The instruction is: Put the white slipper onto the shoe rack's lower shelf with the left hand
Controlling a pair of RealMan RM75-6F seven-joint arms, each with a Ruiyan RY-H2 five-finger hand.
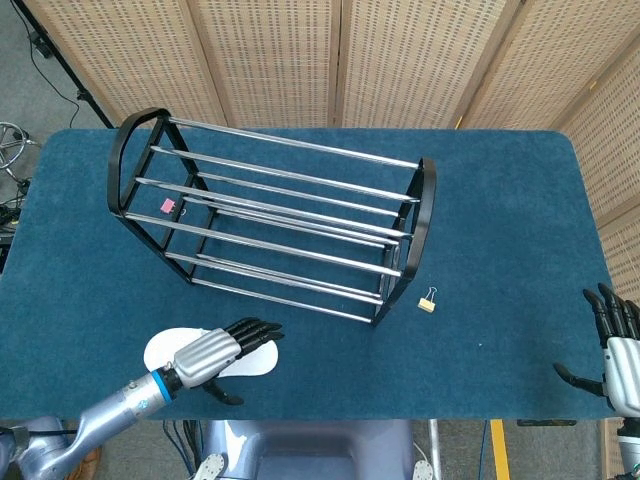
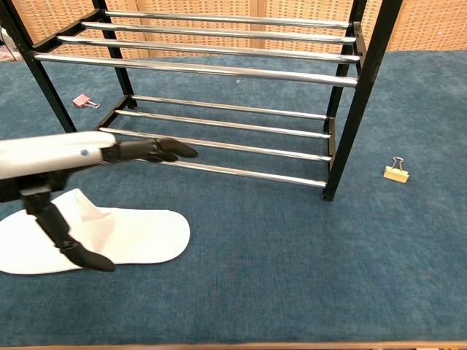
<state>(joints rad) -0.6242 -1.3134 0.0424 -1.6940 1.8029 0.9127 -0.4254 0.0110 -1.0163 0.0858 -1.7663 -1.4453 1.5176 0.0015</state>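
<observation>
The white slipper (image 1: 163, 350) (image 2: 139, 235) lies flat on the blue table in front of the shoe rack (image 1: 275, 230), toe to the left. My left hand (image 1: 218, 350) (image 2: 66, 157) hovers open above it, fingers stretched to the right and thumb hanging down over the slipper's middle; nothing is held. The rack's lower shelf (image 2: 219, 138) of chrome bars stands bare just behind the slipper. My right hand (image 1: 618, 352) hovers open at the table's far right edge, away from everything.
A yellow binder clip (image 1: 428, 300) (image 2: 396, 172) lies right of the rack's front leg. A pink binder clip (image 1: 168, 206) (image 2: 82, 100) sits under the rack's left end. Wicker screens stand behind the table.
</observation>
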